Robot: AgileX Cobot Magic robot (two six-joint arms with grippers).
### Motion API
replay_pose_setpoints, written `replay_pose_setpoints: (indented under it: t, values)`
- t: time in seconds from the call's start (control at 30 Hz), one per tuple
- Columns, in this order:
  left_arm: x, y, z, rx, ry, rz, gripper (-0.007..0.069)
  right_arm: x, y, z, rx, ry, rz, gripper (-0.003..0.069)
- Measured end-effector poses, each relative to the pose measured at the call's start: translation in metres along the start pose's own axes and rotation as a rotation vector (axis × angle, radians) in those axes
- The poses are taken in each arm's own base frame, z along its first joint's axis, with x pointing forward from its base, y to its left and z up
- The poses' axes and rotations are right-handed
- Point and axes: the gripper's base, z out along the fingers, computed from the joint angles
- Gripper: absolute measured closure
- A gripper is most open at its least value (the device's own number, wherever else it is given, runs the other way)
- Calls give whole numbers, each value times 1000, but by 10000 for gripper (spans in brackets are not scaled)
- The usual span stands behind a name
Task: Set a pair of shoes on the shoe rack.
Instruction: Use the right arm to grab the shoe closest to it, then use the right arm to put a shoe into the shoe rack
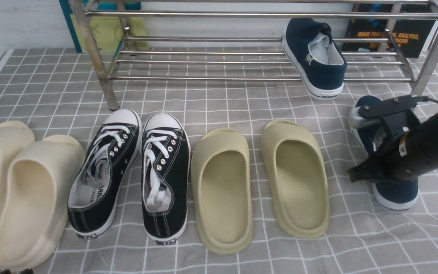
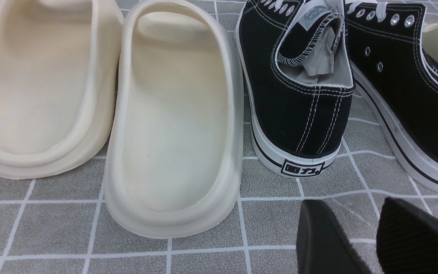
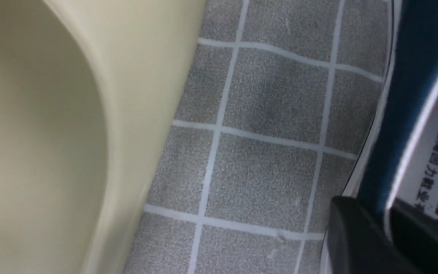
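One navy slip-on shoe (image 1: pixel 318 64) lies on the lower bars of the steel shoe rack (image 1: pixel 203 78), at the right, its heel hanging over the front bar. The other navy shoe (image 1: pixel 395 192) stands on the cloth at the far right, half hidden by my right arm. My right gripper (image 1: pixel 371 167) is shut on this shoe's side wall (image 3: pixel 409 95), one finger outside it and one inside, as the right wrist view (image 3: pixel 375 207) shows. Over the cloth in front of the black sneakers my left gripper (image 2: pixel 350 213) is open and holds nothing.
On the grey checked cloth in front of the rack lie a pair of black lace-up sneakers (image 1: pixel 127 171), a pair of olive slides (image 1: pixel 261 182) and a pair of cream slides (image 1: pixel 13 190). The olive slide lies close to the held shoe. Books lean behind the rack.
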Motion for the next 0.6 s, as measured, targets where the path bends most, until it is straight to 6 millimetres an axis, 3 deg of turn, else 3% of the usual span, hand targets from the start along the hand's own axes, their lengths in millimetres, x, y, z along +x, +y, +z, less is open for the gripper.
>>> replay_pose_setpoints:
  t: [0.1,0.23,0.27,0.3,0.33,0.4,0.5,0.6]
  values:
    - [0,0,0,0,0,0,386,-2,-1,-8,2,-11,7,617]
    - [0,0,0,0,0,0,386,-8,-5,-42,19,-19,24,616]
    - [0,0,0,0,0,0,386,-14,-7,-59,25,-32,16,615]
    - [0,0,0,0,0,0,386,-14,-7,-61,26,-29,17,615]
    - [0,0,0,0,0,0,386,-22,-8,-77,26,-45,7,615]
    - [0,0,0,0,0,0,386,-31,-9,-91,29,-60,-18,615]
    - [0,0,0,0,0,0,386,-48,-9,-101,40,-103,-76,615]
    - [0,0,0,0,0,0,386,-68,-13,-98,54,-129,-82,615]
